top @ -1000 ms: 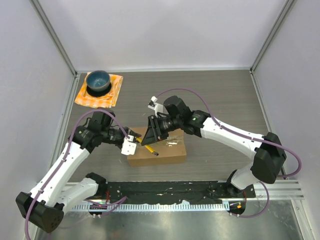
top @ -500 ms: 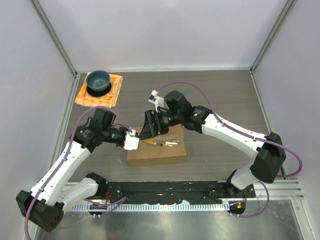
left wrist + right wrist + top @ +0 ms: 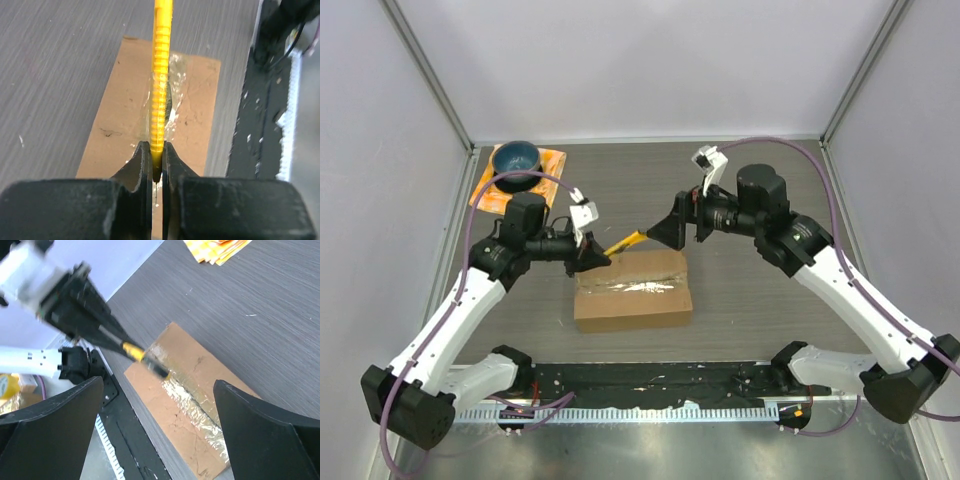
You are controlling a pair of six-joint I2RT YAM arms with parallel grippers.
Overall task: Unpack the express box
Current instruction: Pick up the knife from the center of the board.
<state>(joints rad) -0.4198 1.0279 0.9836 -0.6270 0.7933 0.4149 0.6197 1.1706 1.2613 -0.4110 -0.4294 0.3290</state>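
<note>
Two states: left gripper [image 3: 156, 152] clamps yellow cutter [image 3: 623, 240]; right gripper [image 3: 665, 230] gapes empty; express box [image 3: 632, 300] seems stiff, light; grasp flap edges.

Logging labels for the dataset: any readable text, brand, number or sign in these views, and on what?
No readable text in any view.
express box: bare cardboard and clear tape, no print visible on the faces shown.
yellow box cutter: ridges only, no brand visible.

1 ea: box [image 3: 632, 292], cutter [image 3: 623, 242], bowl [image 3: 516, 159], cloth [image 3: 553, 160].
</note>
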